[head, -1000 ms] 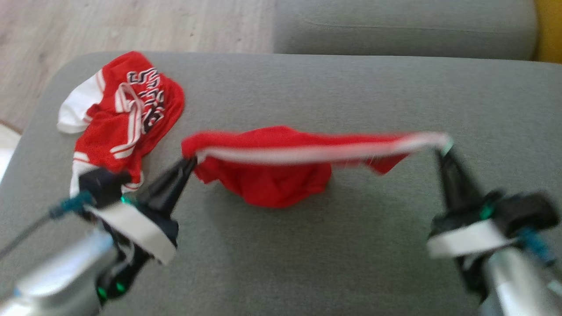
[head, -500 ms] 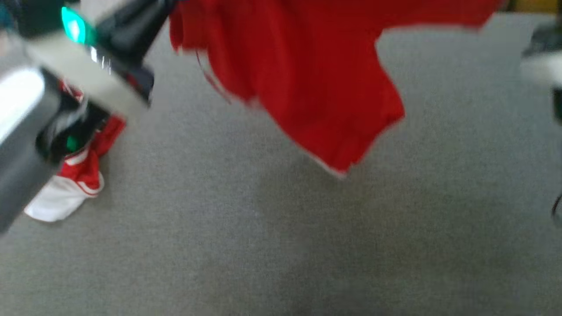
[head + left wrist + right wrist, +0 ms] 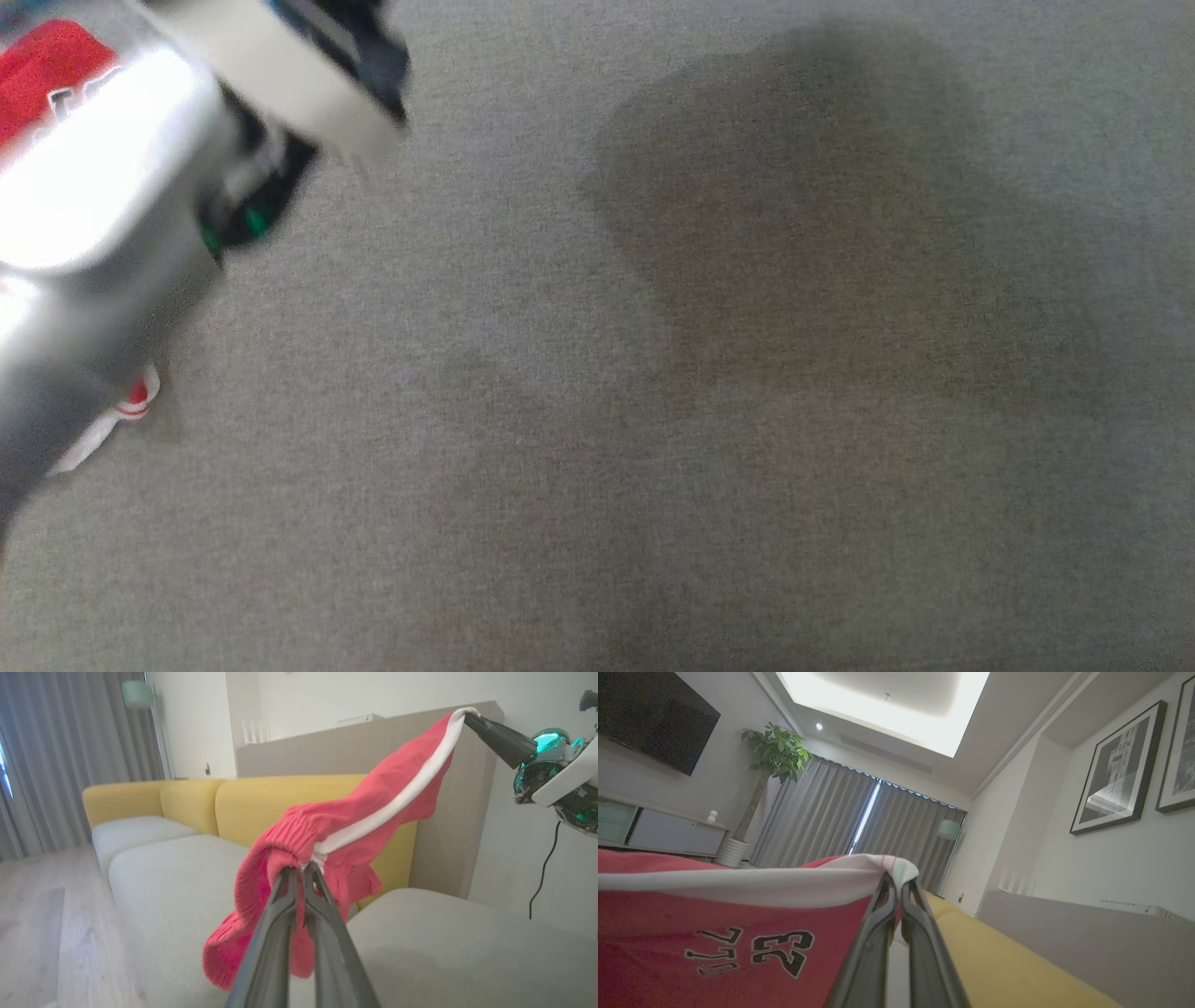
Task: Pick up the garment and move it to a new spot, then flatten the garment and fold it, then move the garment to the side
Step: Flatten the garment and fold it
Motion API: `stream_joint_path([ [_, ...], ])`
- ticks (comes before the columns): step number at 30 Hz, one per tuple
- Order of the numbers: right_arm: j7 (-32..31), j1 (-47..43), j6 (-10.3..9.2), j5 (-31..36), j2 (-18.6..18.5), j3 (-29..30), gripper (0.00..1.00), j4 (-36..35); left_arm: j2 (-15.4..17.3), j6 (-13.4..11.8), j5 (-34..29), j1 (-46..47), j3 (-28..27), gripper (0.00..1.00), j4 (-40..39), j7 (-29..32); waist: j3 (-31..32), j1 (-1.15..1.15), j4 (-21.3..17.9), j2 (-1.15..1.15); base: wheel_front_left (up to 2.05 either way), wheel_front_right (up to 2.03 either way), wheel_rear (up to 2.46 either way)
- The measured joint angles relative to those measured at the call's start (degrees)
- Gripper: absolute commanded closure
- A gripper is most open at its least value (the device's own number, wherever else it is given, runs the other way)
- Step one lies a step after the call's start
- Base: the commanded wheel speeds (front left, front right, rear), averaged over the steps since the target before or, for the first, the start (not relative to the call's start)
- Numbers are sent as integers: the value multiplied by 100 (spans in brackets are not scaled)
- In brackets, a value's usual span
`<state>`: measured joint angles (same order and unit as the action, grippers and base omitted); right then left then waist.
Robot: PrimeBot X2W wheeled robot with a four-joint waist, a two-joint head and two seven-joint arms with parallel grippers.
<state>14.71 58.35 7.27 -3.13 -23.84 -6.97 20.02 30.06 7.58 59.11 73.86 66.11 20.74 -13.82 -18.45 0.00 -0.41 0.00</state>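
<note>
Left wrist view: the garment (image 3: 355,812) hangs in air above the grey cushion (image 3: 444,945), its long axis stretched from the left gripper (image 3: 301,871) to the right gripper (image 3: 468,715). Each is clamped on one end.

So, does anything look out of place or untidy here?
Nothing looks damaged. The red garment hangs bunched between the left gripper and the right gripper, and a second red-and-white garment lies on the grey cushion, mostly hidden behind the left forearm.

Motion blur smears the head view, glare whitens the forearm (image 3: 93,187), a soft shadow (image 3: 803,215) darkens the cushion (image 3: 448,439); wrist views are sharp.
</note>
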Motion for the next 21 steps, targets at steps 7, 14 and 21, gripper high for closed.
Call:
stream_joint_path([
  [7, -1, -2131, 0, -415, 44, 48, 100, -18, -2, 0, 18, -1606, 824, 100, -114, -56, 225, 0, -20, 0, 0, 0, 0],
  [14, -145, -4392, 0, -802, 156, 354, 100, -421, -200, 0, -172, -3672, 921, 100, -247, 35, 659, -1, -23, 0, 0, 0, 0],
  [21, -710, -6384, 1, -1000, 405, 938, 100, -1511, -210, 0, -634, -4836, 922, 100, -454, 413, 1030, -2, -63, 0, 0, 0, 0],
])
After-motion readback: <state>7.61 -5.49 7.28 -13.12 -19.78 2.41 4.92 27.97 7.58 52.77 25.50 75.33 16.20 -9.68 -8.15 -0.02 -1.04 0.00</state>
